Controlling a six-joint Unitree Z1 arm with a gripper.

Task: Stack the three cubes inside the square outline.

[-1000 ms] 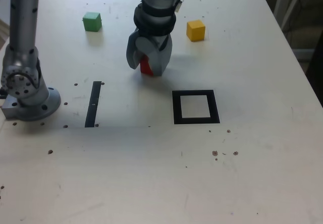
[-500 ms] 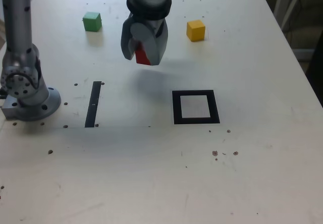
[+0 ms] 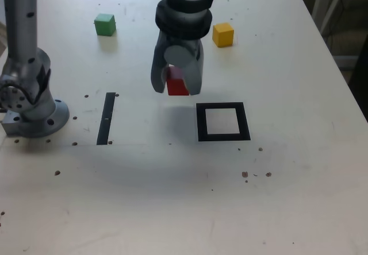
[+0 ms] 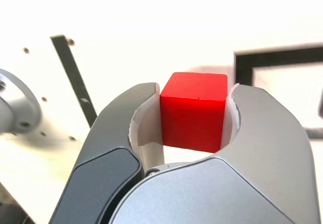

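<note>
From my wrist view the square outline (image 4: pixel 282 62) gets cut off at the frame edge. The gripper (image 3: pixel 177 85) hides part of the red cube (image 3: pixel 177 86) in the exterior view.
</note>
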